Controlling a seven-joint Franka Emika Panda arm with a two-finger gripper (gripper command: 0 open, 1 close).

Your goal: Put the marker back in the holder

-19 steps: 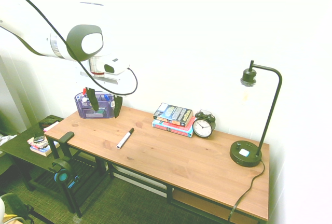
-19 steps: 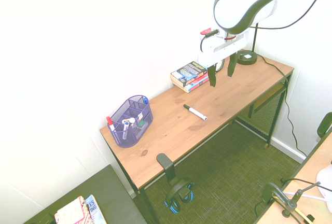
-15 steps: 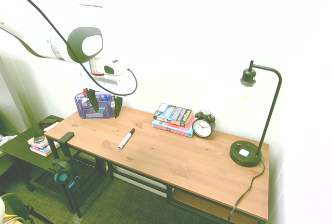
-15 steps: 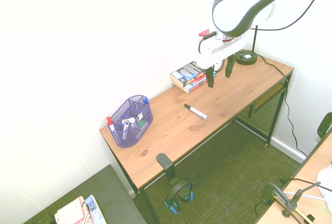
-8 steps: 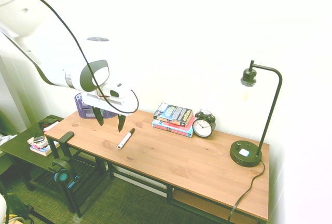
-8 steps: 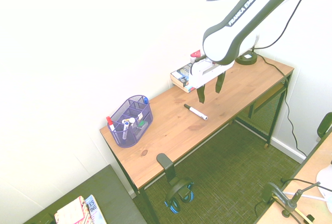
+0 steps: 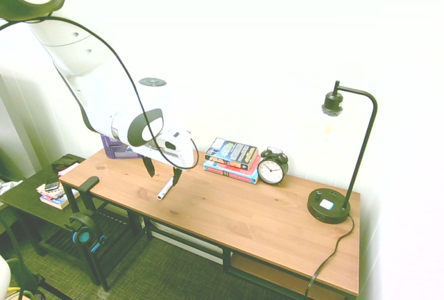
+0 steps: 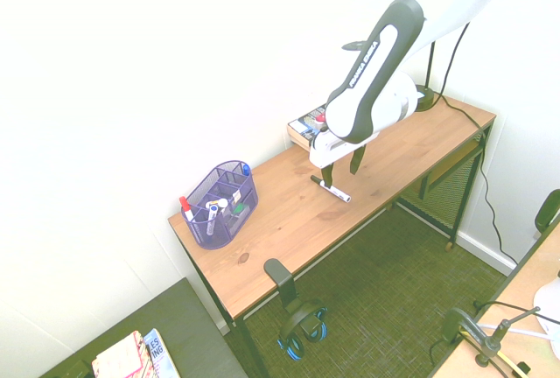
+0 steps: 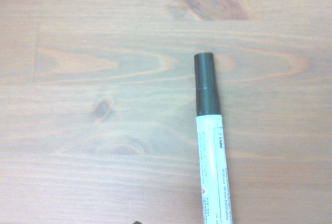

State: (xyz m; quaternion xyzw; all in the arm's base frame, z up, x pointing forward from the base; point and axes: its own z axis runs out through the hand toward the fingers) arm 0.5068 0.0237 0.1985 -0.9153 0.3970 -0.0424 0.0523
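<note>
The gripper (image 8: pixel 338 166) has come down from high above the desk and now hangs just over the marker (image 8: pixel 332 190), its two dark fingers (image 7: pixel 148 167) spread wide and pointing straight down, one on each side of the pen and clear of it. Earlier it stood up near the holder in the first exterior view; now the white arm bends low over the wooden desk (image 7: pixel 236 210), its forearm hiding most of the purple mesh holder (image 7: pixel 114 148) in that view.

The marker (image 7: pixel 165 188) lies flat on the desk where it lay before, untouched. In the wrist view its black cap (image 9: pixel 206 84) and white printed barrel (image 9: pixel 215 172) lie on the wood grain.

The holder (image 8: pixel 220 204) stands at the desk's far end, well apart from the marker, with red- and blue-capped pens in it. Beyond the gripper sit a stack of books (image 7: pixel 232 158), an alarm clock (image 7: pixel 272 167) and a black desk lamp (image 7: pixel 333 175).
</note>
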